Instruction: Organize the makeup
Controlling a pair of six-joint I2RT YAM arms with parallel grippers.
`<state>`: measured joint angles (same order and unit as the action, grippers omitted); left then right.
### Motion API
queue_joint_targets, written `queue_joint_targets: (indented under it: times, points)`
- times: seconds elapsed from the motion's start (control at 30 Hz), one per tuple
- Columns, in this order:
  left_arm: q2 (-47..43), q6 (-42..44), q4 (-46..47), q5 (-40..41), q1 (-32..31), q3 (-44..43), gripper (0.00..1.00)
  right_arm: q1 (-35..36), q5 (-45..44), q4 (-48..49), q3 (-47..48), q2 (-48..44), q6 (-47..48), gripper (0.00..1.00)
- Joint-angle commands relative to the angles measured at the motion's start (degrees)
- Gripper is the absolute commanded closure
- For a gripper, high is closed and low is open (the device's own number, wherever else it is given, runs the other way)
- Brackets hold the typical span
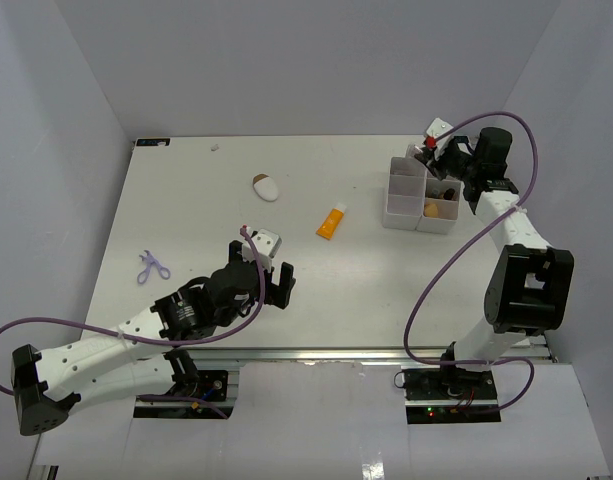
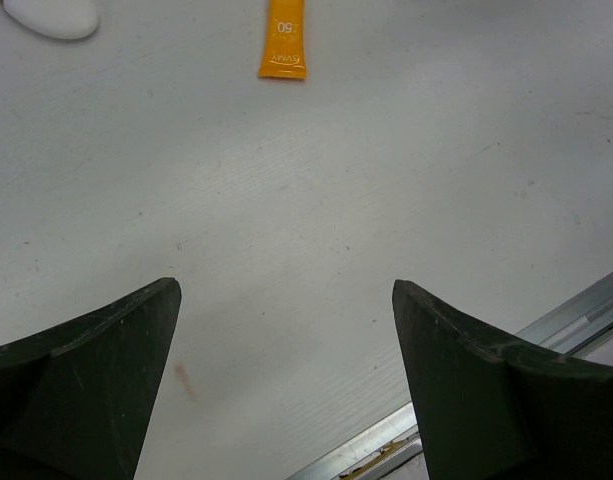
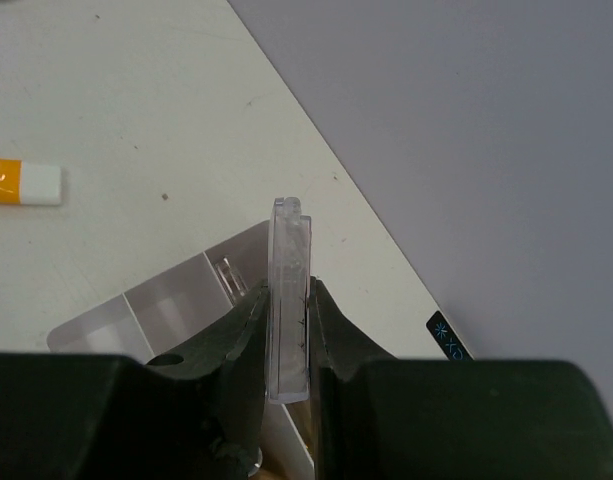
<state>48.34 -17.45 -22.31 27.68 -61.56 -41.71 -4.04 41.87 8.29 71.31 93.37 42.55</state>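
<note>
My right gripper [image 3: 289, 322] is shut on a flat clear palette [image 3: 289, 270], held edge-on above the white divided box [image 3: 171, 305] at the table's far right [image 1: 418, 196]. Another clear palette [image 3: 232, 277] stands in one compartment, and a tan sponge [image 1: 432, 208] lies in a near compartment. The orange white-capped tube [image 1: 332, 222] lies on the table left of the box, with the white-and-brown oval piece [image 1: 267, 187] farther left. My left gripper [image 1: 267, 274] hangs open and empty over the near table. In its wrist view the tube [image 2: 284, 40] and the oval piece [image 2: 48, 15] lie well ahead of it.
Purple scissors [image 1: 152, 265] lie at the left of the table. A small white speck [image 1: 215, 147] sits near the far edge. The metal rail of the table's near edge [image 2: 556, 325] runs just beside my left gripper. White walls close in the table on three sides.
</note>
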Motion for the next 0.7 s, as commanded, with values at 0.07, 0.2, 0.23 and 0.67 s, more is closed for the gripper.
queue_joint_targets:
  times: [0.07,0.2,0.23,0.67]
  points:
    - [0.25,-0.37,0.0,0.71,0.3,0.21,0.02,-0.09,2.03,-4.99,5.51,2.31,10.47,0.84]
    - [0.83,-0.21,-0.01,0.71,0.3,0.19,0.02,-0.05,3.43,-6.61,4.98,1.99,15.39,0.85]
    - [0.98,-0.21,0.0,0.71,0.3,0.14,0.02,-0.09,3.69,-6.85,4.9,1.99,15.99,0.85]
    - [1.44,-0.3,0.22,0.79,0.3,0.23,0.02,-0.09,5.27,-13.19,6.09,3.41,26.13,0.85]
